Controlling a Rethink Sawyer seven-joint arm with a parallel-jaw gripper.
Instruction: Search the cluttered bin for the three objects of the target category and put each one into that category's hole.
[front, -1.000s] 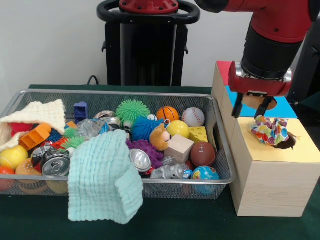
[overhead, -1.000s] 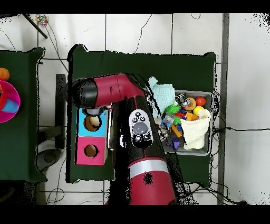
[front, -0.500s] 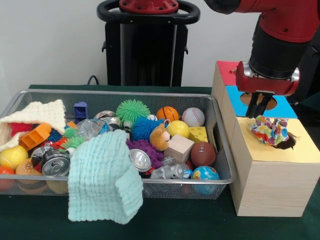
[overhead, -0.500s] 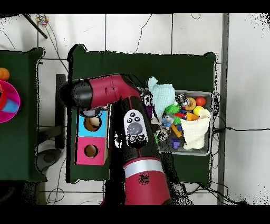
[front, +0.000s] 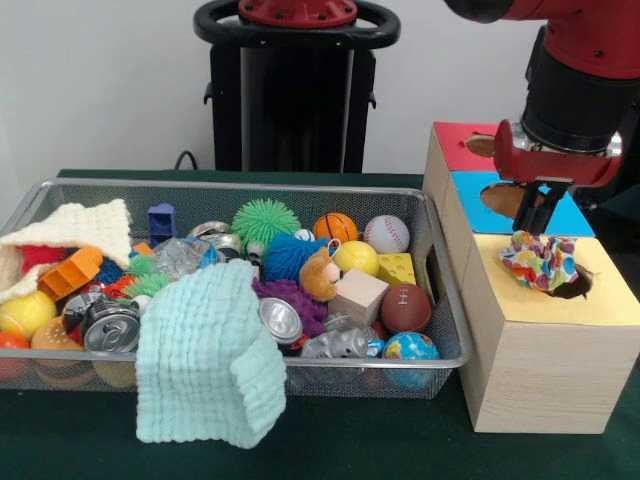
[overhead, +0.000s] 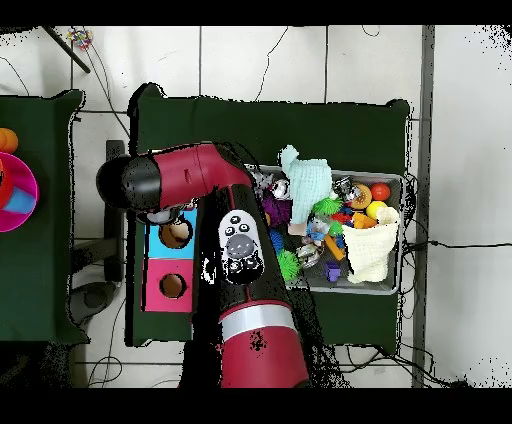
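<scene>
The multicoloured cloth (front: 541, 262) sits bunched over the hole (front: 573, 287) in the yellow top (front: 610, 300) of the wooden sorting box (front: 545, 350), partly in the opening and partly heaped on its rim; it has not dropped through. Over the last second the gripper (front: 538, 222) has gone from spread, with its fingers either side of the blue section's hole, to pressed together, and it has shifted sideways along the box; it now hangs just above the cloth, holding nothing. In my judgement this closed posture is meant for poking: the cloth was released short of going in, and the narrowed tips are being lined up to push it down. Until it clears the rim, this item should not be counted as delivered. The blue section (front: 570, 214) and the red section (front: 462, 140) behind it show open holes with nothing lodged. In the wire bin (front: 440, 290) to the side, a mint-green cloth (front: 208, 355) drapes over the front wall and a cream knitted cloth (front: 82, 227) lies at the far end, both among balls, cans and toys; they appear to be the remaining candidates.
</scene>
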